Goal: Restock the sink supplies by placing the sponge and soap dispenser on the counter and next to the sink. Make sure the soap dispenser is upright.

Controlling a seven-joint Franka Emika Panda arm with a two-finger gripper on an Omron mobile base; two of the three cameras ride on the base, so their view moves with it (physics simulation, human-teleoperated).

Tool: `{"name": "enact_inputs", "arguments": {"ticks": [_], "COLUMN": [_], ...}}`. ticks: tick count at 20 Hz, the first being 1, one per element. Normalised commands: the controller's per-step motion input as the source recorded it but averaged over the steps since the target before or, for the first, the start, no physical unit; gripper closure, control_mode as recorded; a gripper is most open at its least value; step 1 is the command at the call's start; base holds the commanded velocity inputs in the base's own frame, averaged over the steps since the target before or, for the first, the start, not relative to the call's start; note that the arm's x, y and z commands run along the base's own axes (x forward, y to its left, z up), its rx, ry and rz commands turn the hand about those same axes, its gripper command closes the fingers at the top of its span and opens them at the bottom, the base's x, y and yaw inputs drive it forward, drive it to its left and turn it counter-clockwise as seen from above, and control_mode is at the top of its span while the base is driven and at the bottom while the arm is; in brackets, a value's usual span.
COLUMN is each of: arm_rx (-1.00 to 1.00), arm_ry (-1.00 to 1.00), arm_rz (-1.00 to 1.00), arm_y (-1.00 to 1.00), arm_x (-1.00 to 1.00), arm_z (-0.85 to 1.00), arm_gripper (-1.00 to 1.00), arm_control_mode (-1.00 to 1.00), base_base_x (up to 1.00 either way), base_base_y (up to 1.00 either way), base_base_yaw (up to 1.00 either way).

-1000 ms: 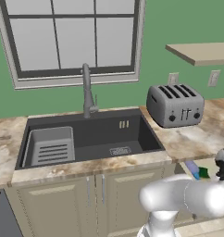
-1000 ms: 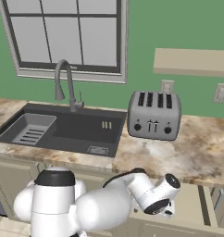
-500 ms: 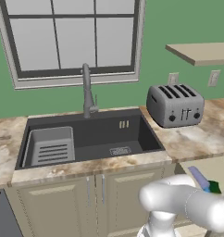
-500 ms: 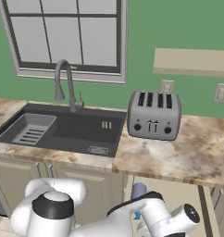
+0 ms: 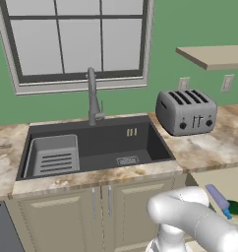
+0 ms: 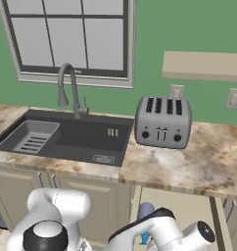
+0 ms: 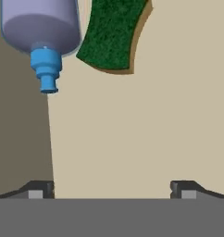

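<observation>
Sponge [image 7: 115,34] and soap dispenser [image 7: 41,28] are both a long way from home, so by my reckoning nothing of this job is done yet. Taking the sink [image 5: 96,142] as my landmark: the marbled surface [image 5: 209,147] to its right carries only the toaster [image 5: 186,112], and the strips of surface beside the basin hold no supplies. Both supplies sit lower than the sink and off to its right, in a pale pulled-out drawer under the surface.

The soap dispenser lies on its side down there, pump pointing toward me, so it will need standing up as well as moving. The sponge rests just beside it, green face showing, close enough that I cannot tell whether they touch.

My claw [image 7: 112,190] is spread wide and grips nothing, its tips short of both things. Two fetches remain, each ending up on the surface beside the sink.
</observation>
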Motion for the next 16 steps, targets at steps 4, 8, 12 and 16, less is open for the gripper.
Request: {"name": "enact_inputs", "arguments": {"ticks": [4, 8, 12, 16], "arm_rx": [0.00, 0.00, 0.00, 0.00], "arm_ry": [0.16, 0.10, 0.01, 0.00], "arm_rz": [-0.02, 0.00, 0.00, 0.00], "arm_y": [0.23, 0.17, 0.01, 0.03], "arm_x": [0.89, 0.38, 0.03, 0.02], "arm_z": [0.28, -0.06, -0.25, -0.27], "arm_gripper": [-1.00, -1.00, -1.00, -1.00], "arm_control_mode": [-1.00, -1.00, -1.00, -1.00], "base_base_x": [0.00, 0.00, 0.00, 0.00], "base_base_y": [0.00, 0.00, 0.00, 0.00], "base_base_yaw": [0.00, 0.00, 0.00, 0.00]}}
